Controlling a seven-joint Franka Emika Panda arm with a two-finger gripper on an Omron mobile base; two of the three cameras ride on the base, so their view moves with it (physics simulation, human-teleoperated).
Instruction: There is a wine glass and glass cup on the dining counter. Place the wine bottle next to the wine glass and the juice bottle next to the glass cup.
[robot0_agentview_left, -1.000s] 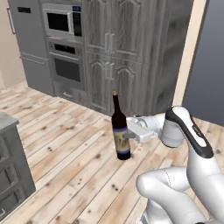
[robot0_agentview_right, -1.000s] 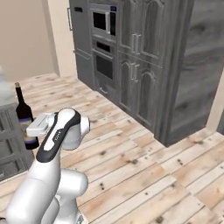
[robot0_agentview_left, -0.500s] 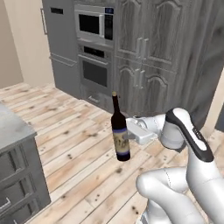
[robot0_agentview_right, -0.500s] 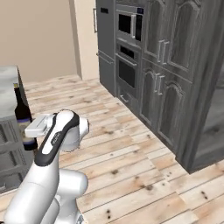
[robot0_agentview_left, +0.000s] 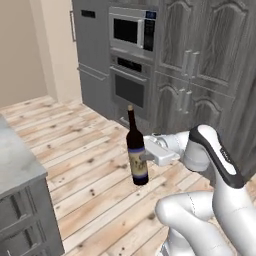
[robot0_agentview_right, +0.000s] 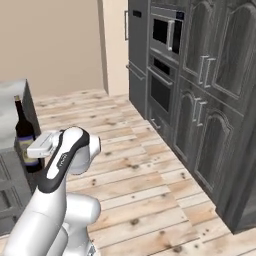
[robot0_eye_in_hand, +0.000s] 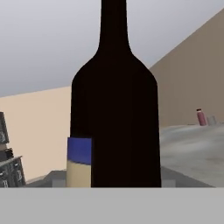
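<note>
My gripper (robot0_agentview_left: 145, 156) is shut on the wine bottle (robot0_agentview_left: 136, 150), a tall dark bottle with a beige and blue label, and holds it upright in the air above the wood floor. From the right base view the wine bottle (robot0_agentview_right: 24, 134) hangs just beyond the gripper (robot0_agentview_right: 32, 150), close to the dining counter (robot0_agentview_right: 9, 107). In the hand view the wine bottle (robot0_eye_in_hand: 114, 113) stands large and close. Far behind it, the small pinkish-red juice bottle (robot0_eye_in_hand: 201, 117) stands on the grey counter top (robot0_eye_in_hand: 192, 146); a faint pale shape (robot0_eye_in_hand: 212, 119) beside it may be the glass cup. The wine glass is out of view.
The corner of the dining counter (robot0_agentview_left: 17, 165), with dark drawer fronts below, lies to the left. Ahead stand a wall oven and microwave (robot0_agentview_left: 131, 55) and tall grey cabinets (robot0_agentview_left: 210, 60). Open wood floor (robot0_agentview_left: 75, 135) lies between them.
The whole picture has shifted because the base has driven and turned: the oven wall has slid right and the counter corner has come in at left. The bottle stays gripped.
</note>
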